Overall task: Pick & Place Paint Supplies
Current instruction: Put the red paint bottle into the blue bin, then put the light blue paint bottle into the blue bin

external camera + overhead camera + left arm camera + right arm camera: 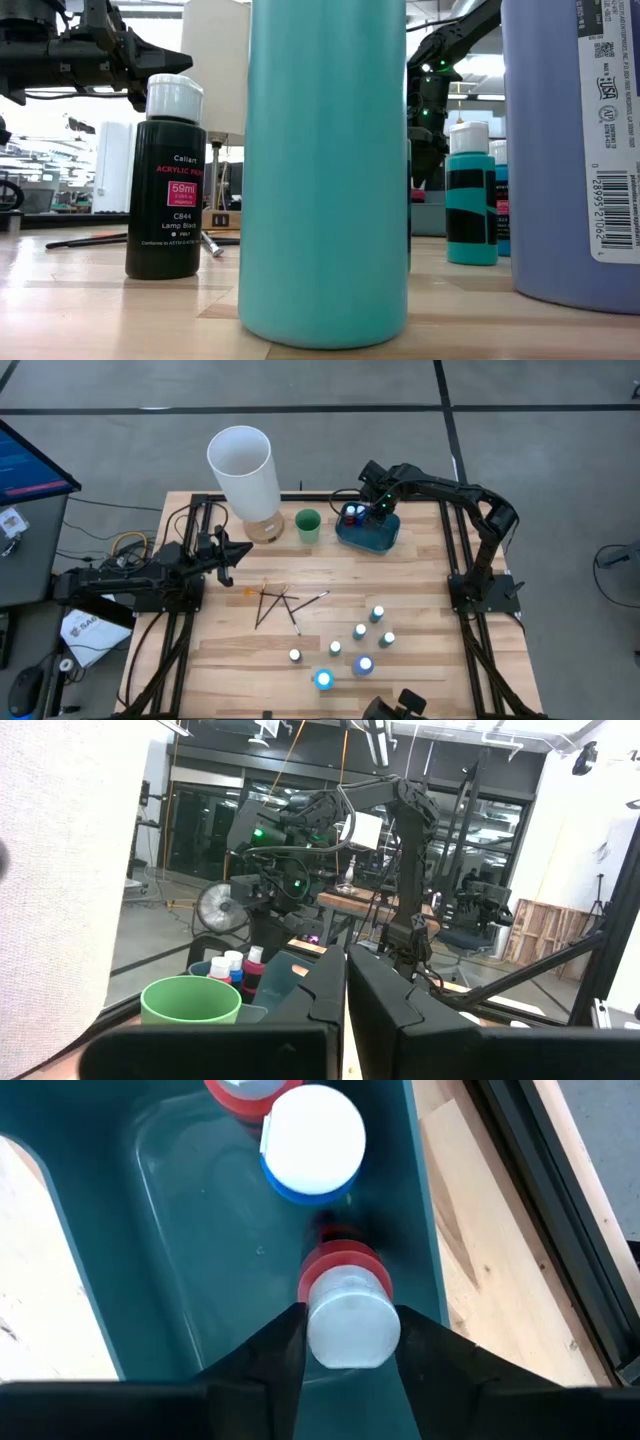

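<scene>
Upper centre of the high view, inside the blue tray, the right pincer opens around a red bottle's white cap. Best left upright beside the blue bottle. Left pincer waits mid-left over the counter; its fingers are shut.

Purple bottle cut off, right edge

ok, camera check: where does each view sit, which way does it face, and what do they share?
High: overhead, straight down; both arms, left gripper idle.
Low: table height, looking level past paint bottles; black bottle nearest left.
Left wrist: faces across the green cup toward the right arm.
Right wrist: looks down into the blue tray; right gripper around a red bottle.
Shared: tray appears in high, both wrist views.
</scene>
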